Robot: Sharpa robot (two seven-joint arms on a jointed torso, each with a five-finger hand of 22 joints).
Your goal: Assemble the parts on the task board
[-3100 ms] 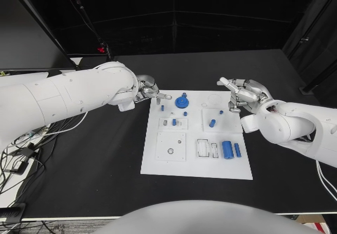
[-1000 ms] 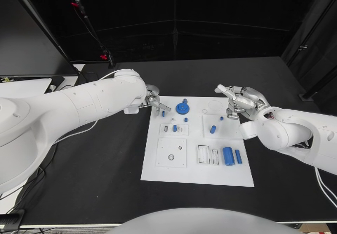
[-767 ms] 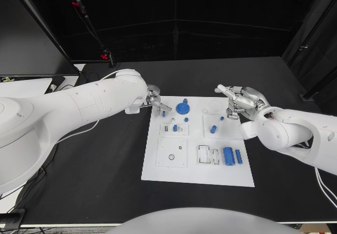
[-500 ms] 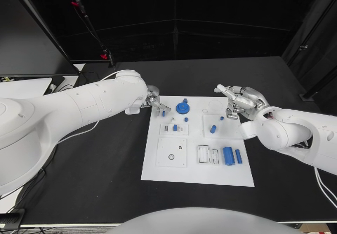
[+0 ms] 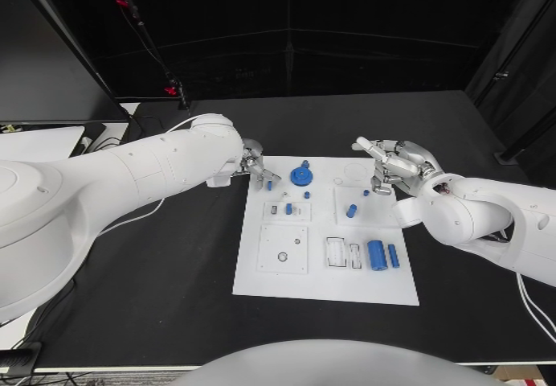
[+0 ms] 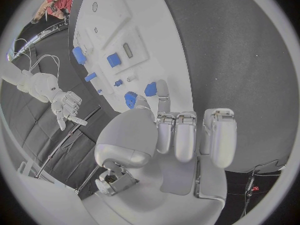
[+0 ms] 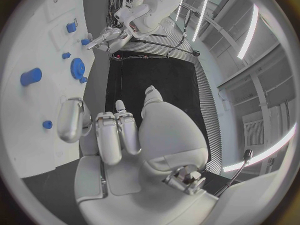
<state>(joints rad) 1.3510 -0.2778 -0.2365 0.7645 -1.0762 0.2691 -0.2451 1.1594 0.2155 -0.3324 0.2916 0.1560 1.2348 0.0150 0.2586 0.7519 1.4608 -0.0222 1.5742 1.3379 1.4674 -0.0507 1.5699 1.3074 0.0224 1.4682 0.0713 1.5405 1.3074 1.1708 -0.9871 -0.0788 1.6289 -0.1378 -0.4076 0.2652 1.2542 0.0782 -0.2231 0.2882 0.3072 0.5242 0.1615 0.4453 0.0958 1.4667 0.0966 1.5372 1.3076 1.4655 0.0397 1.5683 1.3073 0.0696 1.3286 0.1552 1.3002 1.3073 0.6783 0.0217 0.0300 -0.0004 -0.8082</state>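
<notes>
We see the left hand reaching down to the small blue peg at the white board's far left corner, probably to pick it, grip unclear, while the right hand hovers empty, fingers spread.

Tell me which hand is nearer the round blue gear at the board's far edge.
Left. The left hand is at the board's far left corner, just beside the round blue gear. The right hand hovers over the task board's far right corner, farther away.
</notes>
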